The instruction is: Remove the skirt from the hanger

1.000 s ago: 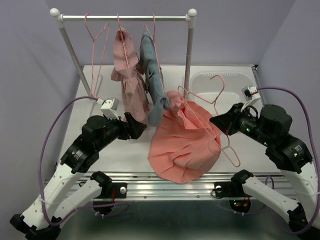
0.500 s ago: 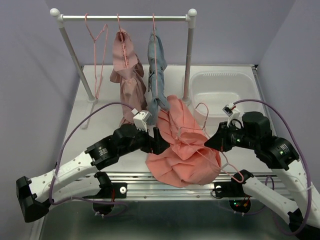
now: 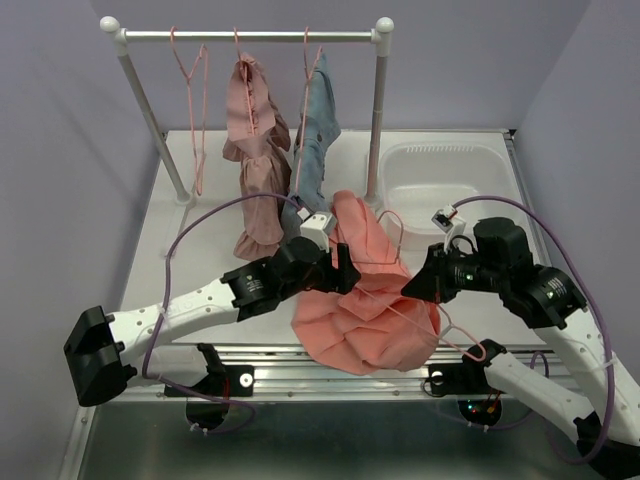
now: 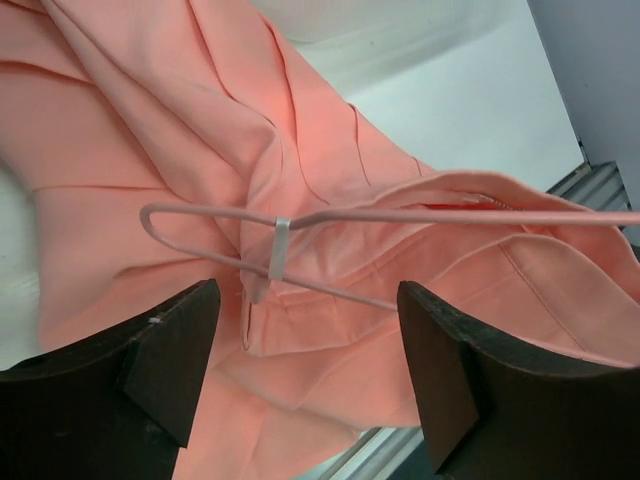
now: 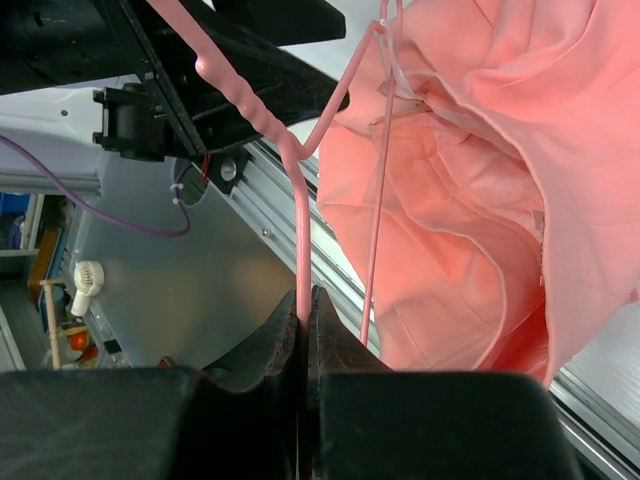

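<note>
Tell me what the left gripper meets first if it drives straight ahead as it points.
Probably the hanger wire, crossing the gap between the left gripper's open jaws, with the skirt right behind it; depth is unclear.

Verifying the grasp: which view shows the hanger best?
Right wrist: the hanger is clamped near its twisted neck in the shut right gripper, wires running into the skirt. Left wrist shows one wire corner with a white clip. Top external shows it as thin wire, partly lost against the skirt.
</note>
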Available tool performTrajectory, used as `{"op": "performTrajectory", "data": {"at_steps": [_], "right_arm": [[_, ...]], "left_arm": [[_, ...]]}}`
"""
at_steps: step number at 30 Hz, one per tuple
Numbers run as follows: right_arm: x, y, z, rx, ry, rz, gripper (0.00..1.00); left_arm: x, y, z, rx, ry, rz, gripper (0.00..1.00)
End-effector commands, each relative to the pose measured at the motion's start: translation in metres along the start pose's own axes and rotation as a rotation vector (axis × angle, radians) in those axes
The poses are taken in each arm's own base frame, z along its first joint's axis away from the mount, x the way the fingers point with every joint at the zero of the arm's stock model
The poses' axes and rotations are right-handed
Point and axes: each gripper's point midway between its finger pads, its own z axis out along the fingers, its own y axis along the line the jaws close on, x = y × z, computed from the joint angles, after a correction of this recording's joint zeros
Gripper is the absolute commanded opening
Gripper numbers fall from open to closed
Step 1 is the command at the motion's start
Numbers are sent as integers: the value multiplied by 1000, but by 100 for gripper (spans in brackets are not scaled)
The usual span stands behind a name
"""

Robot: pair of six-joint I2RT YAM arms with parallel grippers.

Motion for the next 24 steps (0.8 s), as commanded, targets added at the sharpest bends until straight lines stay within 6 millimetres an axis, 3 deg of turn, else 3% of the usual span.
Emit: {"op": "performTrajectory", "data": {"at_steps": [1, 8, 16, 24], "right_arm": [[-17, 16, -1, -66, -49, -64, 1], [-24, 18, -3, -57, -67, -74, 1], [-28, 19, -4, -52, -71, -76, 1], [-28, 18, -4, -42, -75, -74, 1]], "left_arm": [[-34, -13, 1, 4, -113, 14, 76], [-36, -6, 12, -52, -115, 41, 59], [-21, 3, 23, -83, -72, 56, 58], [-19, 4, 29, -93, -59, 55, 33]]}}
